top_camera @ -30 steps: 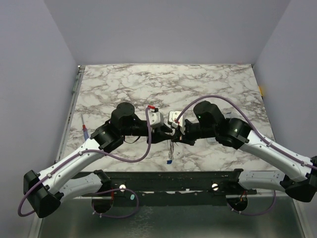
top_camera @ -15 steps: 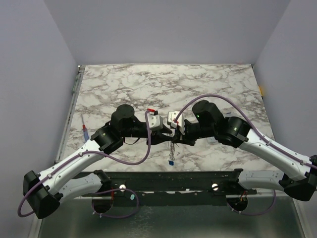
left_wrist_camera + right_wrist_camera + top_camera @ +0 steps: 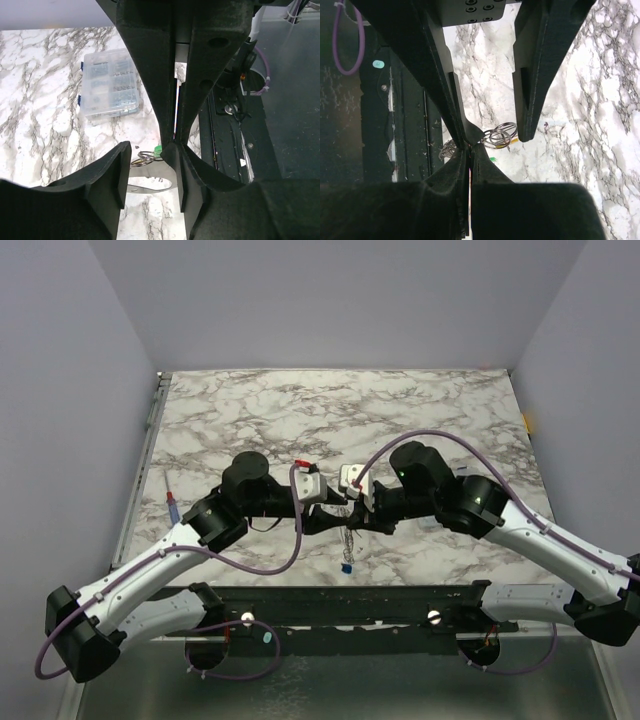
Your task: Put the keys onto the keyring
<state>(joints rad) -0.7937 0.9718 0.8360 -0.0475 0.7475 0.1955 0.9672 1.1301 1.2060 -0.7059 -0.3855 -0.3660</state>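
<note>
Top external — keyring (image 3: 347, 538), long axis from right pincer (image 3: 352, 517) toward near edge.

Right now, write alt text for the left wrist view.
The left pincer is open, the silvery keyring showing between its fingers; the shut right pincer reaches in opposite, small split rings and a green key head at its tips. A clear plastic box lies beyond on the marble table.
</note>
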